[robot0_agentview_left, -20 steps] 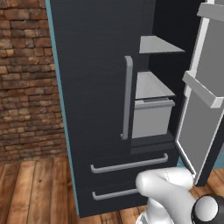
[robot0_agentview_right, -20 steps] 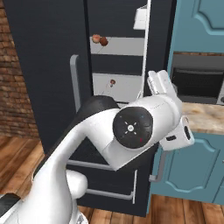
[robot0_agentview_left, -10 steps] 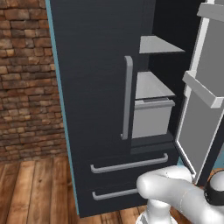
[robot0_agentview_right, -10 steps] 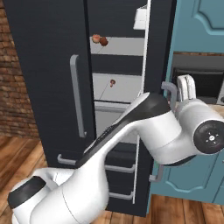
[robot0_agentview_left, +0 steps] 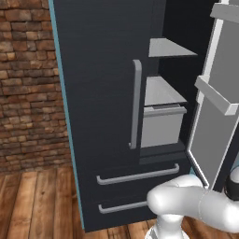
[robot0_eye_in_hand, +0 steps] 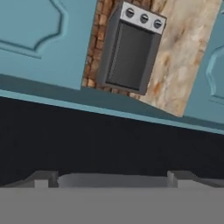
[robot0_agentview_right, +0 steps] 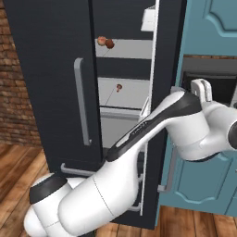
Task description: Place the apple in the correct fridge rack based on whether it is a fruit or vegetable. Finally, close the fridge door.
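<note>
The apple (robot0_agentview_right: 109, 44), a dark red-brown ball, sits on the upper fridge rack (robot0_agentview_right: 132, 49) in the upper middle of the right base view, touching or just beside a paler peach-pink ball (robot0_agentview_right: 101, 40). A tinier red bit (robot0_agentview_right: 119, 87) lies on the shelf below (robot0_agentview_right: 125, 94), near that frame's centre. On this evidence the placement step appears done: the apple rests among fruit-like company (whether this rack is the designated fruit rack cannot be confirmed from labels, as none are legible).

The fridge door (robot0_agentview_right: 155, 111) stands open, edge-on in the right base view; in the left base view it occupies the right edge (robot0_agentview_left: 217, 100), with its pale door bin visible. Closing it is the outstanding step.

The gripper (robot0_agentview_right: 202, 89) is at the right of the right base view, beyond the door's outer side, in front of a dark oven (robot0_eye_in_hand: 130, 52) set in teal cabinets (robot0_agentview_right: 210, 23). Whether its fingers are apart or together cannot be told; nothing is seen held.

Judgement: task roughly half complete, door closure remaining.
</note>
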